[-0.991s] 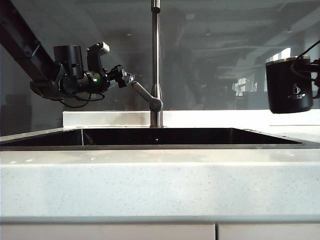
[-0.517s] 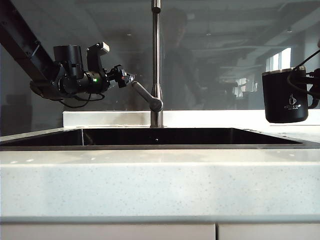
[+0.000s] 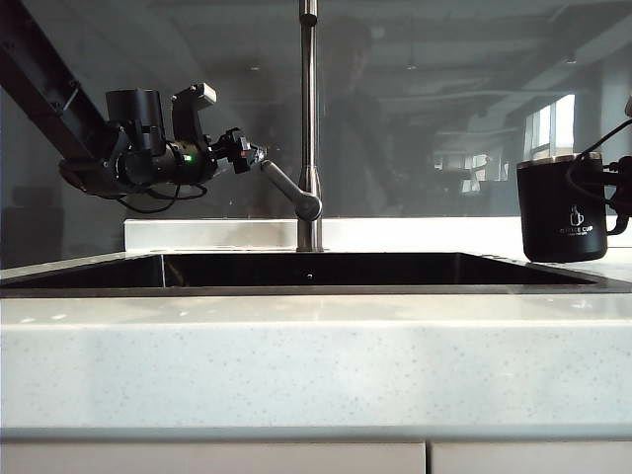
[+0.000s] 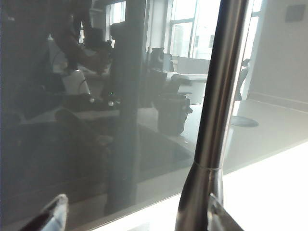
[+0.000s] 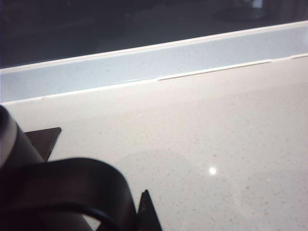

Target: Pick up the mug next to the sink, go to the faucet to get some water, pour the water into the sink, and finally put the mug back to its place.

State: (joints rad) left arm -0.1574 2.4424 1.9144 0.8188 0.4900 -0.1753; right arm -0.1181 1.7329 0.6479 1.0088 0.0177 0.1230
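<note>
A: Exterior first. Where's the mug?

B: The mug (image 3: 564, 208) is at the far right, upright, logo facing the camera, its base low over the white counter (image 3: 316, 365) just right of the sink (image 3: 296, 272). Contact with the counter — can't tell from here. The right gripper (image 3: 624, 188) sits at the frame edge by the mug's handle, mostly cut off.

A: And the left arm?

B: The left gripper (image 3: 247, 153) is raised at left, pointing toward the faucet (image 3: 309, 118), its tips just beside the lever handle (image 3: 286, 188). Touching or not, unclear.

A: Left wrist view.

B: Faucet stem (image 4: 214, 110) runs up between two fingertips (image 4: 53, 216) that stand wide apart, one on each side. The left gripper (image 4: 134, 219) is spread, nothing pinched. Dark window glass (image 4: 96, 96) behind, with the mug's reflection in it.

A: Right wrist view.

B: The mug's black handle loop (image 5: 67, 187) fills the near corner, with a sliver of the silver rim (image 5: 7, 139) beside it. One dark fingertip (image 5: 147, 214) pokes out next to the handle. The right gripper is pressed together on the mug's handle. Pale speckled counter (image 5: 216, 144) lies below, and a raised ledge (image 5: 144, 62) runs along the window.
</note>
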